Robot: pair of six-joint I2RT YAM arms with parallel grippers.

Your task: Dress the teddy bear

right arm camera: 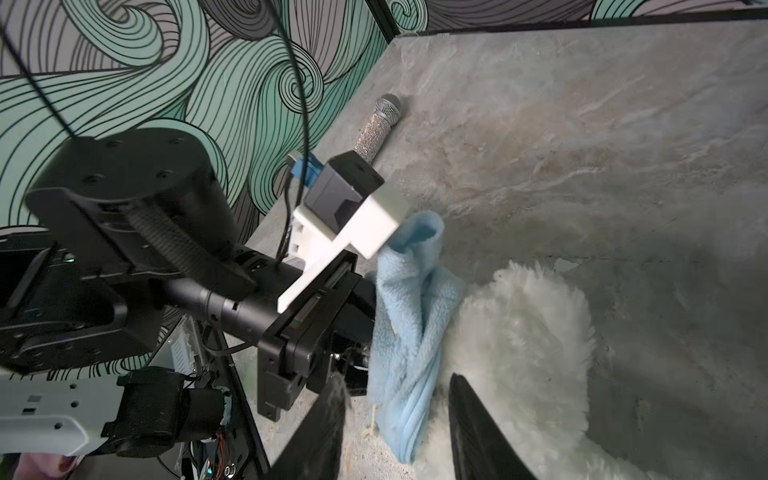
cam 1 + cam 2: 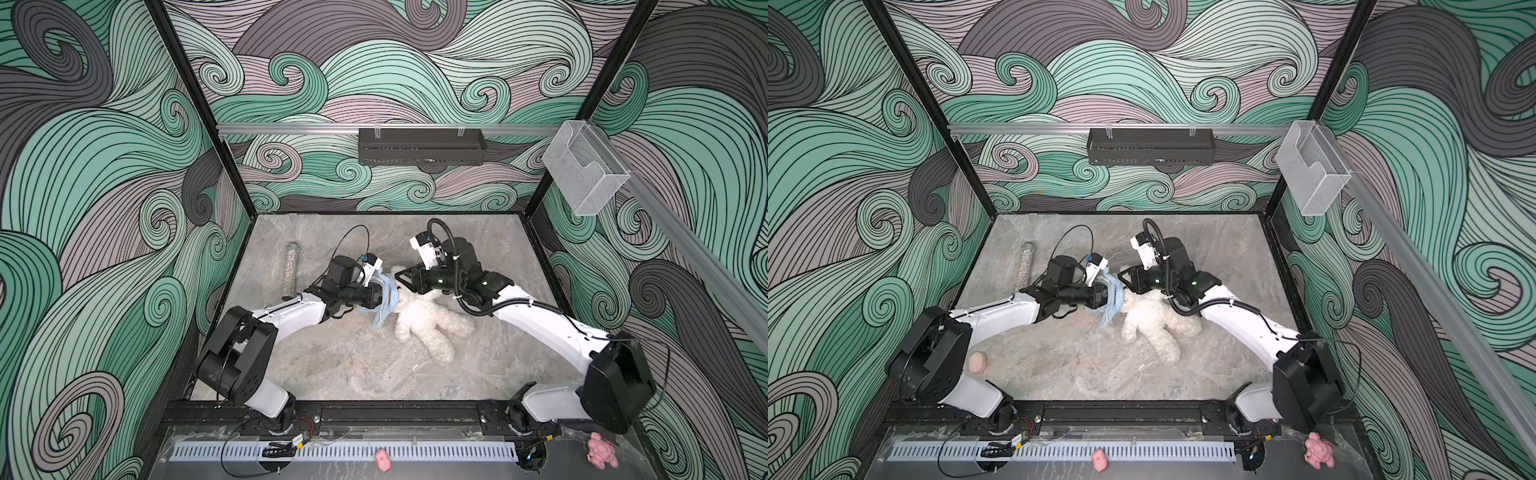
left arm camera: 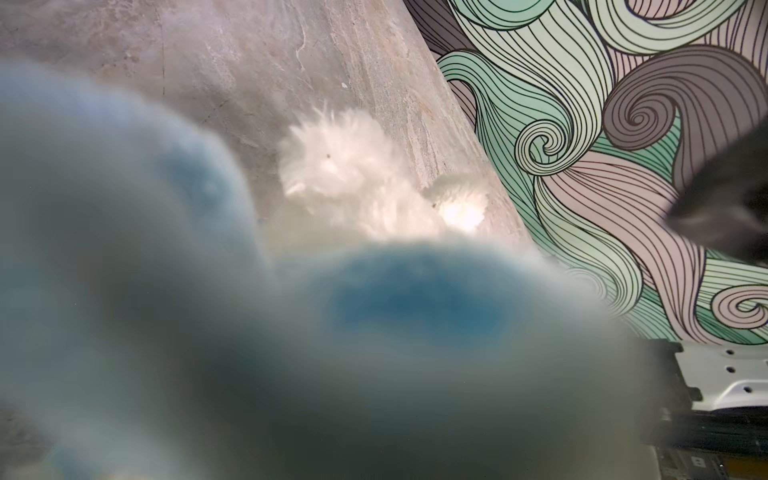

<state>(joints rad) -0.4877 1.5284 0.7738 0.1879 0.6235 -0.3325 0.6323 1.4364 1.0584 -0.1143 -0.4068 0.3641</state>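
The white fluffy teddy bear [image 2: 419, 318] [image 2: 1148, 320] lies on the stone-look table in both top views, legs toward the front. A light blue fleece garment [image 2: 384, 301] [image 1: 409, 332] hangs bunched beside the bear's head. My left gripper [image 2: 380, 291] [image 1: 368, 305] is shut on it. In the left wrist view the blurred blue garment [image 3: 407, 307] covers the jaws, with the bear [image 3: 345, 166] beyond. My right gripper [image 2: 400, 279] [image 1: 399, 419] is at the bear's head, open, its two fingers either side of the garment's hanging end.
A glittery silver microphone [image 2: 291, 270] [image 1: 376, 129] lies at the back left of the table. Two small pink plush toys [image 2: 383, 459] [image 2: 600, 455] sit outside the front rail. A beige object [image 2: 978, 363] rests near the left arm's base. A black tray [image 2: 422, 145] hangs on the back wall.
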